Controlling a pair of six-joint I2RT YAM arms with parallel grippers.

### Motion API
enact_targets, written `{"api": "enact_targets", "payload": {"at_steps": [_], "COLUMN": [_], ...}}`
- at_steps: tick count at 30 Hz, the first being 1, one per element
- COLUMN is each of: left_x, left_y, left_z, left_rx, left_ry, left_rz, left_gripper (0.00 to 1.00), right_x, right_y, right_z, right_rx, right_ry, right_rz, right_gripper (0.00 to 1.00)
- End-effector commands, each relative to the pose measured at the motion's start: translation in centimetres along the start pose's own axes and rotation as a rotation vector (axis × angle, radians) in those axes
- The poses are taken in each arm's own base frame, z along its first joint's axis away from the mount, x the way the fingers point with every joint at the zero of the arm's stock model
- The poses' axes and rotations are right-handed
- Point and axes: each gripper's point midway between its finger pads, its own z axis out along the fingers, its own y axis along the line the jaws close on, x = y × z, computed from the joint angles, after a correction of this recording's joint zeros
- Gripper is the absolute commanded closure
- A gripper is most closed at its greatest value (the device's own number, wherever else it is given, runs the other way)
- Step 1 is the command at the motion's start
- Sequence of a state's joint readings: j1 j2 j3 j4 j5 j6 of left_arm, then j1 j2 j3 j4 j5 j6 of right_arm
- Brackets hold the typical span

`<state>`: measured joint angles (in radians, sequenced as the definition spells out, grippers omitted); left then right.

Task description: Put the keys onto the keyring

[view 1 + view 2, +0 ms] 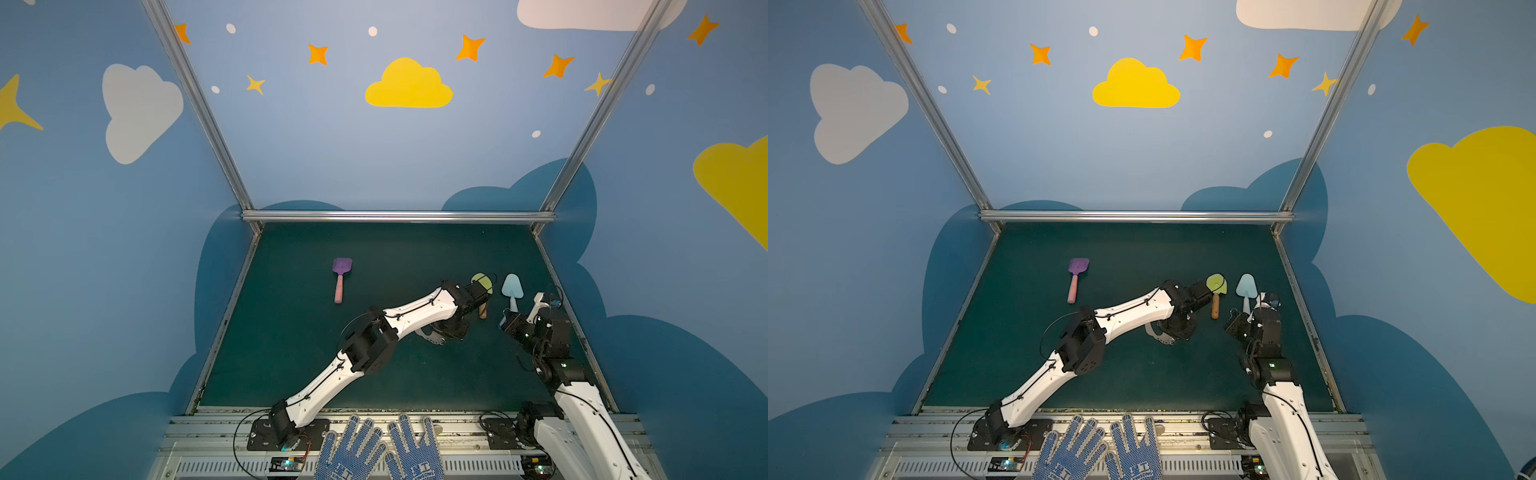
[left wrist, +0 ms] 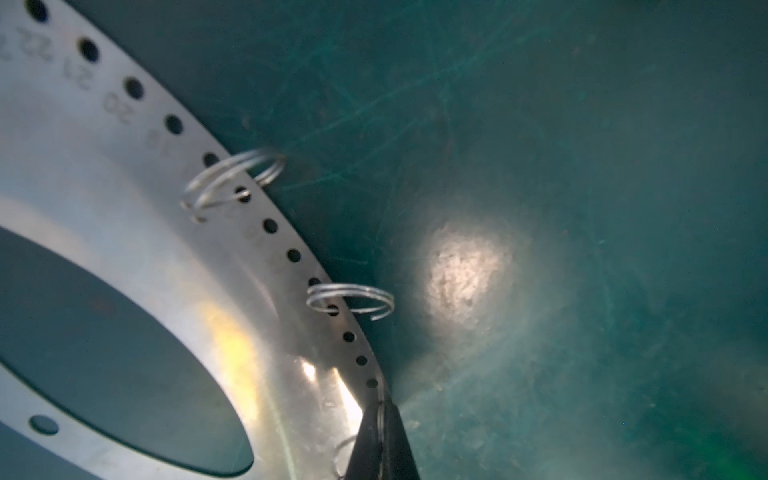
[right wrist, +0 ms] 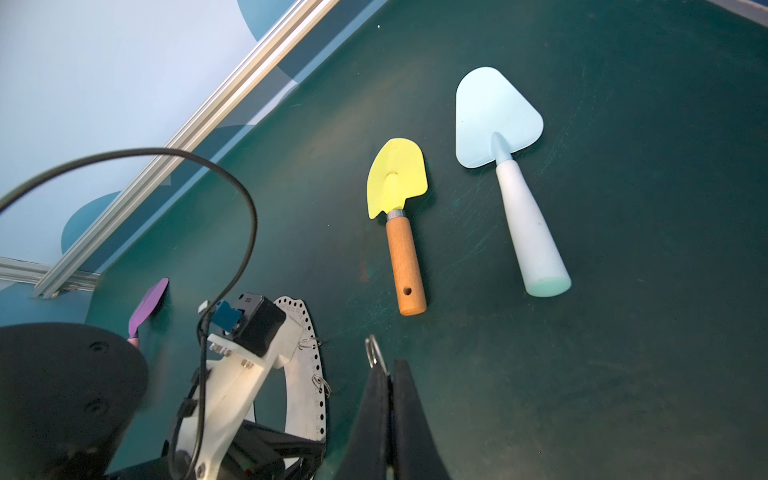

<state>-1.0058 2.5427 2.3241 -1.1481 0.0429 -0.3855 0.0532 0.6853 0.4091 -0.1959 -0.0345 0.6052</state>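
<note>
Clamped tight, the left pincer (image 2: 382,415) is pinching the keyring (image 2: 124,208) by its holed rim, near the yellow shovel (image 3: 397,178). The right pincer (image 3: 388,374) is squeezing a small wire ring (image 3: 372,351); the keys are hiding from me. Threading seems underway: next, lining that ring up with a hole.

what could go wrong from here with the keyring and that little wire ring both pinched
1. The left fingers clamp the keyring only at its outer edge, so the band could pivot or slip when pushed.
2. The right fingers pinch just a thin wire ring; it may twist or pop out during threading.
3. The yellow shovel lies close by and could get knocked.
</note>
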Motion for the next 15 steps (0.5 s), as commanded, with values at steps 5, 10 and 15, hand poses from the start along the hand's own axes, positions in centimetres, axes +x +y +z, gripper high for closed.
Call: {"api": "enact_targets", "payload": {"at_steps": [5, 10, 15], "left_x": [-1.3, -2.2, -2.0], "left_y": [8.7, 15.0, 17.0], "left_z": [-3.2, -4.2, -4.3], "left_rx": [-0.133, -0.200, -0.210], "left_ry": [-0.044, -0.075, -0.073], "left_rz": [-0.083, -0.171, -0.179], "left_gripper": [0.96, 0.96, 0.96], "right_x": [0.6, 1.4, 2.6], "right_y": [2.4, 3.8, 5.9], "right_z": [0.6, 1.2, 1.8], "right_rx": [-0.141, -0.201, -0.254], "right_ry": [0.043, 0.082, 0.133], "right_rz": [-0.012, -0.022, -0.067], "right_gripper": [1.00, 1.00, 1.00]}}
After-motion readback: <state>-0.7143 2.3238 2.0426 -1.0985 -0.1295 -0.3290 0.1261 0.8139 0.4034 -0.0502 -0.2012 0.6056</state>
